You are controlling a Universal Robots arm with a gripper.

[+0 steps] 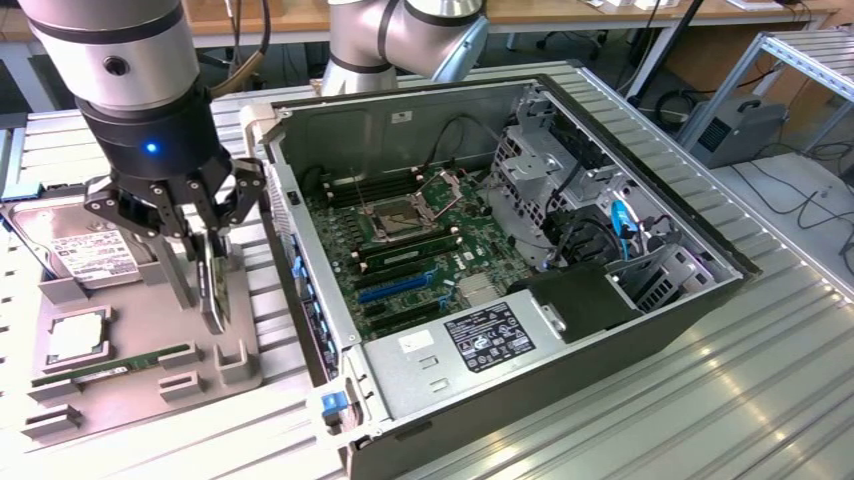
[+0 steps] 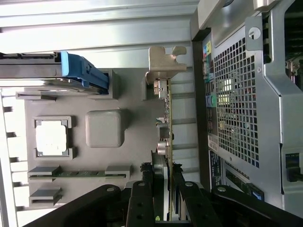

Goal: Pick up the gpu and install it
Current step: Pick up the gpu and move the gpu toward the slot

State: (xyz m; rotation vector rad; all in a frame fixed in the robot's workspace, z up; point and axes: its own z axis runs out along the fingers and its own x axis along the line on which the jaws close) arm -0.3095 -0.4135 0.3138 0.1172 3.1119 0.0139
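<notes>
In the exterior view, the arm came down at the exterior view's left, over a grey tray (image 1: 134, 395) that lay on the ribbed metal worktop (image 1: 747, 380). The hand (image 1: 194, 285) pointed down and was clenched on the gpu (image 1: 210, 295), which stood on edge between the fingers, its lower end down at the tray's slot posts. I could not tell whether it had cleared the slot. On the same tray lay a hard drive (image 1: 87, 255), a cpu (image 1: 74, 338) and a memory stick (image 1: 114, 367). Just beside the tray, to the exterior view's right, sat the open case (image 1: 387, 120) with its motherboard (image 1: 414, 250) exposed.

In the wrist view, the gpu (image 2: 166, 125) showed edge-on as a thin green strip, its metal bracket (image 2: 163, 64) at the far end. The hand (image 2: 166, 177) gripped the near end, the black fingers (image 2: 142, 198) pressed against both faces. The card ran between the tray (image 2: 137, 156) and the case's perforated rear panel (image 2: 236, 94). The cpu (image 2: 52, 137), memory stick (image 2: 78, 173) and hard drive (image 2: 28, 71) lay in their own tray seats, well apart from the card.
</notes>
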